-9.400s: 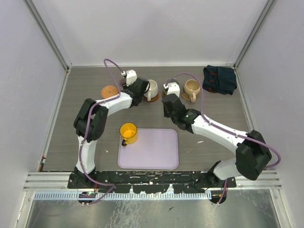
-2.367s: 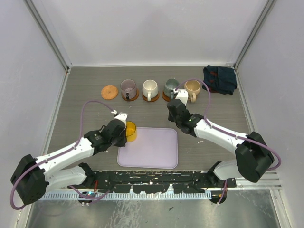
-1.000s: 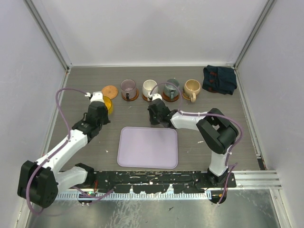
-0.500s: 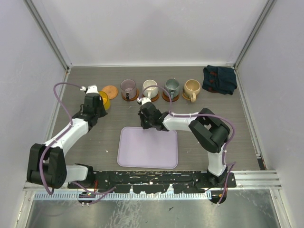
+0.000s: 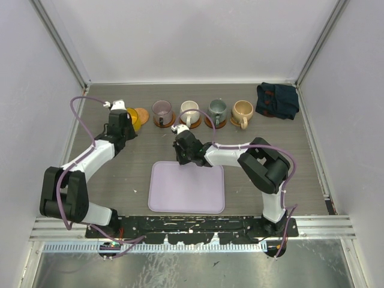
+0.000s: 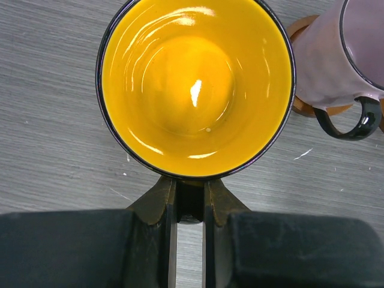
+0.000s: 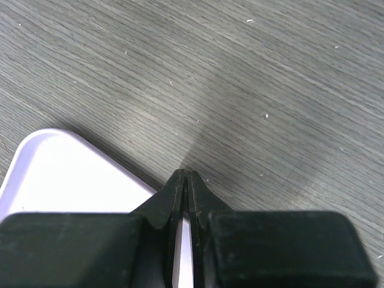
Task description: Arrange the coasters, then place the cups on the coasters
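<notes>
A bright yellow cup (image 6: 195,84) fills the left wrist view, and my left gripper (image 6: 190,193) is shut on its dark handle. From above, the yellow cup (image 5: 133,116) hangs at the left edge of the bare coaster (image 5: 144,114), overlapping it. The purple glass cup (image 5: 162,110), cream cup (image 5: 190,111), grey-green cup (image 5: 217,109) and beige cup (image 5: 242,110) each stand on a coaster in a row. My left gripper (image 5: 124,120) is at the row's left end. My right gripper (image 5: 180,155) is shut and empty, just beyond the lavender tray's far edge.
The lavender tray (image 5: 187,187) lies in the near middle; its corner (image 7: 66,174) shows beside my shut right gripper (image 7: 185,177). A dark blue folded cloth (image 5: 277,100) sits at the back right. The purple cup (image 6: 342,54) stands close to the right of the yellow one.
My left arm has carried the yellow cup back and to the left, up to the bare coaster. My right gripper has come down and left to the tray's far edge and closed.
</notes>
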